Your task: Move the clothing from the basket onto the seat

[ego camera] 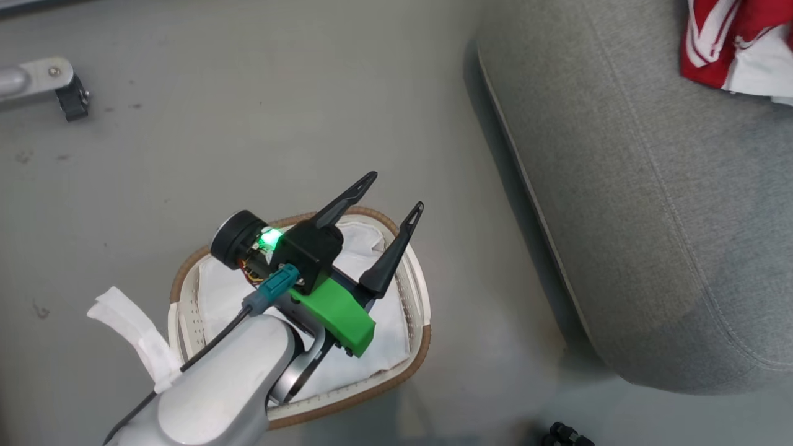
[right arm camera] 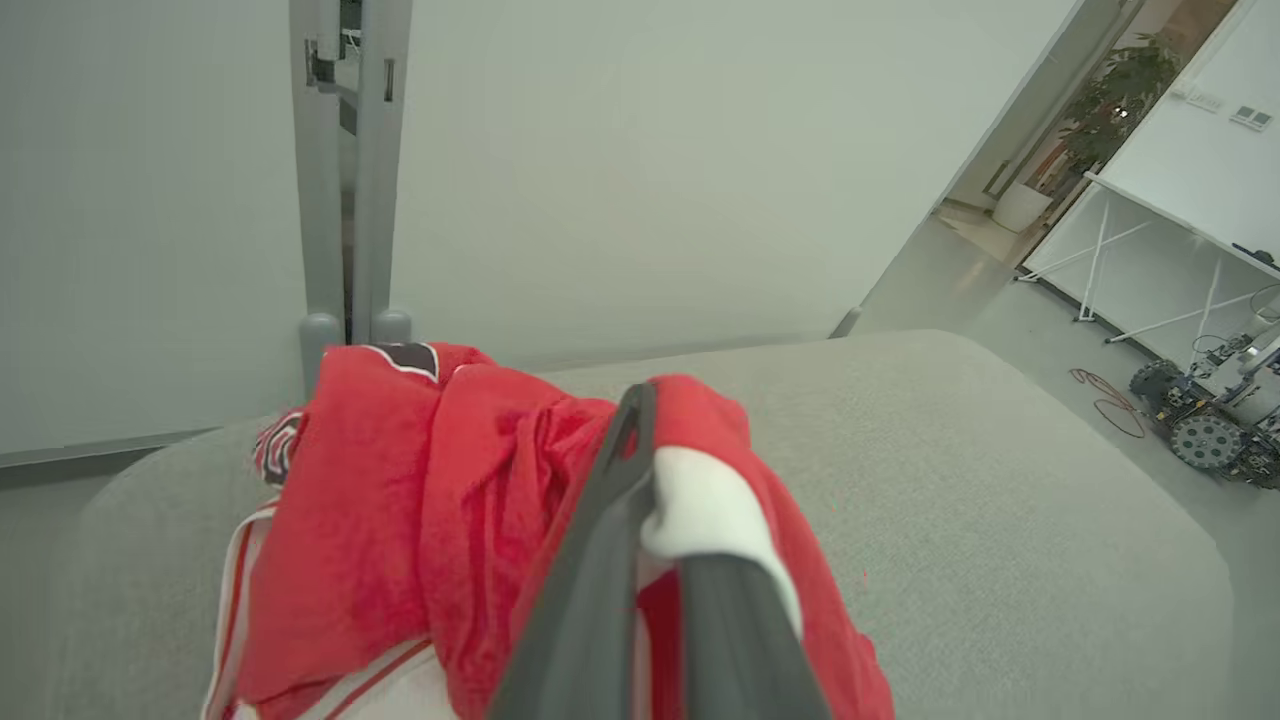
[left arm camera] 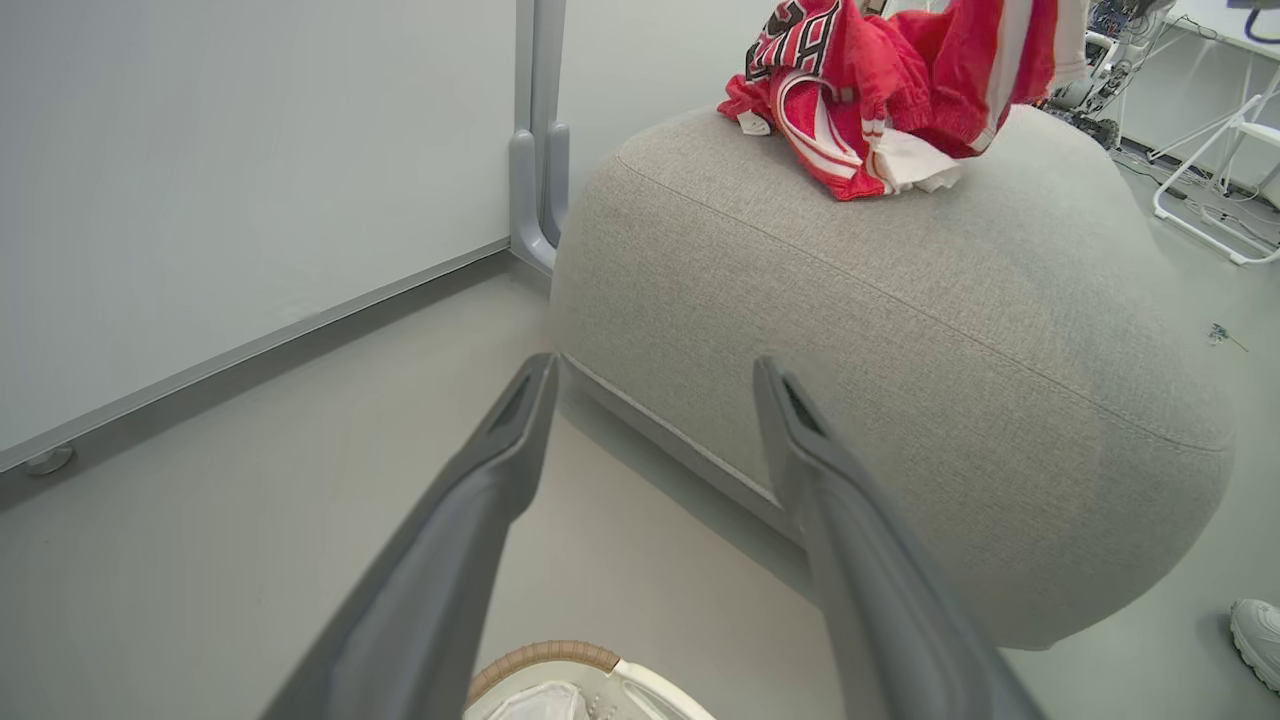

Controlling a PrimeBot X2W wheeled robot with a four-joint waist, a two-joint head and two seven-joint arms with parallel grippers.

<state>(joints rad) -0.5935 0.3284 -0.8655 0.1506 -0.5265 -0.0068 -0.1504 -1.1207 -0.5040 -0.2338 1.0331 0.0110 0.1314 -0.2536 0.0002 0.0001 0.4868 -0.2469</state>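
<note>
Over the seat, the right gripper pinched the red clothing, seemingly to drop it there, while the left gripper hung spread wide and empty above the basket.

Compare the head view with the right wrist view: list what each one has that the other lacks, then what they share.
Head view adds: the basket on the floor, its white lining showing, with the open left gripper over it. Right wrist view adds: the right gripper shut on the clothing, plus a white wall and a potted plant far off. Shared: the red clothing lying on the grey seat.
</note>
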